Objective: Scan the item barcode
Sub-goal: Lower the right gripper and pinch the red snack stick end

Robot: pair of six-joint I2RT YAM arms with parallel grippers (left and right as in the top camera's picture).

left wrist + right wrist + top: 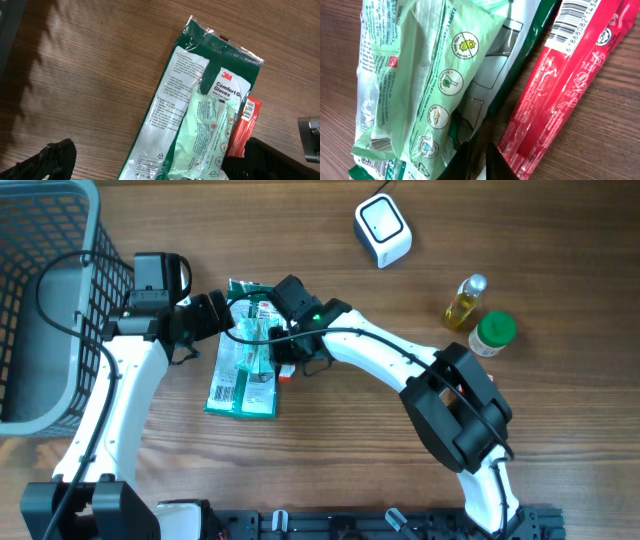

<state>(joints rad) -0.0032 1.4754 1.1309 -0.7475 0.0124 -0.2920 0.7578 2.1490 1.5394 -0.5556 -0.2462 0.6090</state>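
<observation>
**Gripper and Item Status**

Left gripper (159,159): jaws at full spread, hanging over the gloves packet (165,100), which lies flat on the table (340,470). A pale green packet (207,130) rests on top of it. A red packet (560,90) lies just beside its edge, barcode (577,20) facing up.

Right gripper (482,152): jaws almost together, low between the gloves packet and the red packet, with nothing visibly clamped.

The scanner (383,232) stands well apart, at the far side of the table.
</observation>
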